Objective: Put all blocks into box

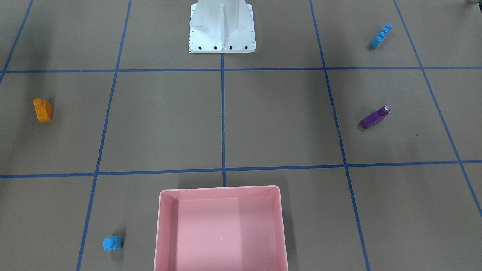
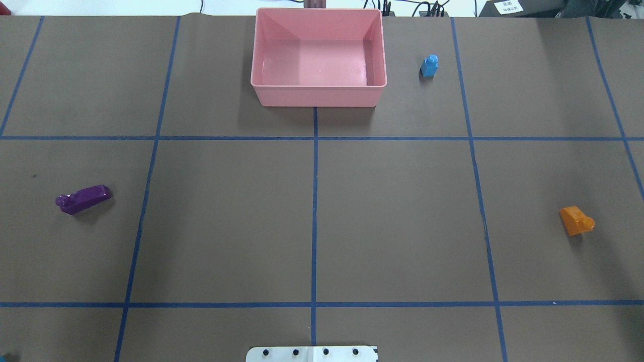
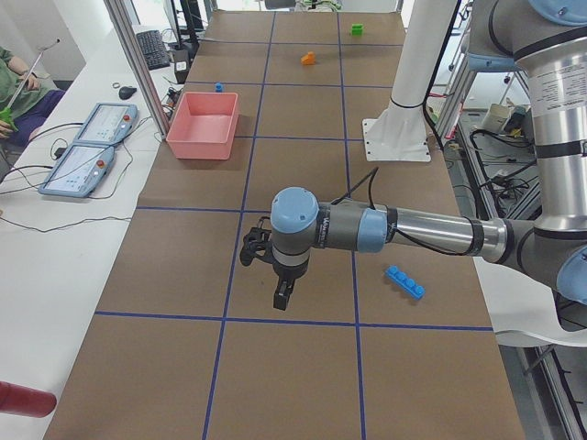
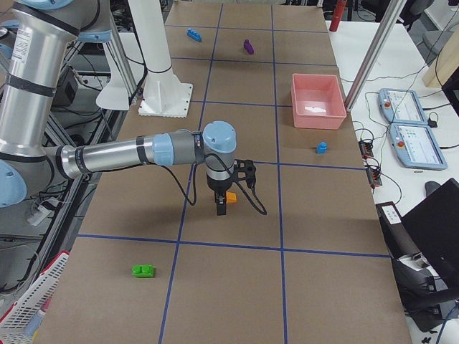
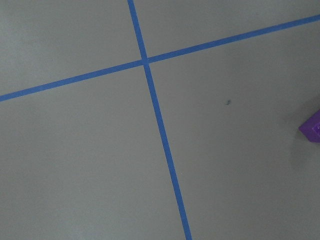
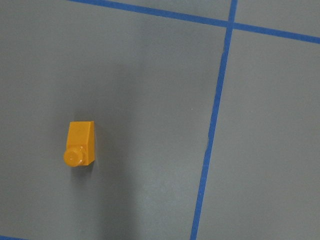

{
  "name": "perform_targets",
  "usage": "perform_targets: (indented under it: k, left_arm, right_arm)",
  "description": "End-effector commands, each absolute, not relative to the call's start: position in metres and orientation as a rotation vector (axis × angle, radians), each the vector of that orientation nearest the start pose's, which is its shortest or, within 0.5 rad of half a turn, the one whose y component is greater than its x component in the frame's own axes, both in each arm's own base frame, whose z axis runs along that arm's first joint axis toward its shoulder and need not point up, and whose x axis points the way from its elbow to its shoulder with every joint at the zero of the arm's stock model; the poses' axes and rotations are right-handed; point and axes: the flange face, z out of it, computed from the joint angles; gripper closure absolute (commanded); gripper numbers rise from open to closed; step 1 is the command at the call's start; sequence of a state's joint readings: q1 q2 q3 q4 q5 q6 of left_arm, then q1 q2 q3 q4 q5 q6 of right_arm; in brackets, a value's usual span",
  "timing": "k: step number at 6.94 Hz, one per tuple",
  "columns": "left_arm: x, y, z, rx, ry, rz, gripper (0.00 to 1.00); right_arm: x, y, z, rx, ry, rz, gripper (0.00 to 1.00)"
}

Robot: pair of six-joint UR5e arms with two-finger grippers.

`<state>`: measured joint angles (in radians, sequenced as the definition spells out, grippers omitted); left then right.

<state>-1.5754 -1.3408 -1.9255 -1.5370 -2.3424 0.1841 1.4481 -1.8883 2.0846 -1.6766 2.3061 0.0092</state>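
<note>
Pink box (image 2: 318, 95) sits mid-table at the edge farthest from the robot. Small light blue block (image 2: 429, 66) stands near its right wall, not touching. Orange block (image 2: 576, 221) lies out on the robot's right; right gripper (image 4: 221, 208) hangs fingers-down close by it, seen side-on only, so I cannot tell its opening. Purple sloped block (image 2: 83, 199) lies on the robot's left. Left gripper (image 3: 282, 298) hangs fingers-down above the brown mat (image 2: 226, 226); its spread I cannot tell either. Long four-stud light blue block (image 1: 381, 36) lies near the white base plate (image 1: 222, 41), left side. Green two-stud block (image 4: 143, 271) sits far toward the right end. All five rest on the mat, outside the box.
</note>
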Motion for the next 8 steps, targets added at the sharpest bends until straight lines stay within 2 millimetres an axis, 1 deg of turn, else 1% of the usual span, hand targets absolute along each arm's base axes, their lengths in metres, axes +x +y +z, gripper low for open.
perform_targets:
  k: [1,2,3,4,5,6,7,8]
  left_arm:
    - [-0.066,-0.397,0.587,0.169,0.76,0.211,0.0]
    - [-0.066,-0.398,0.585,0.172,0.759,0.212,0.0]
    - [-0.066,-0.399,0.575,0.192,0.759,0.22,0.0]
    - [-0.066,-0.399,0.573,0.197,0.757,0.222,0.0]
    - [-0.066,-0.399,0.573,0.195,0.756,0.22,0.0]
    - [-0.066,-0.4,0.575,0.19,0.753,0.214,0.0]
    - [-0.065,-0.4,0.577,0.188,0.753,0.215,0.0]
    - [-0.066,-0.4,0.578,0.185,0.754,0.211,0.0]
  right_arm:
    - [0.022,-0.364,0.554,0.04,-0.742,-0.145,0.0]
    - [0.021,-0.367,0.546,0.057,-0.743,-0.153,0.0]
    - [0.019,-0.38,0.524,0.136,-0.749,-0.179,0.0]
    - [0.017,-0.384,0.512,0.209,-0.759,-0.196,0.0]
    - [0.002,-0.389,0.504,0.216,-0.784,-0.181,0.0]
    - [-0.019,-0.392,0.496,0.219,-0.805,-0.168,0.0]
    - [-0.043,-0.392,0.492,0.209,-0.828,-0.162,0.0]
    - [-0.074,-0.39,0.491,0.176,-0.835,-0.142,0.0]
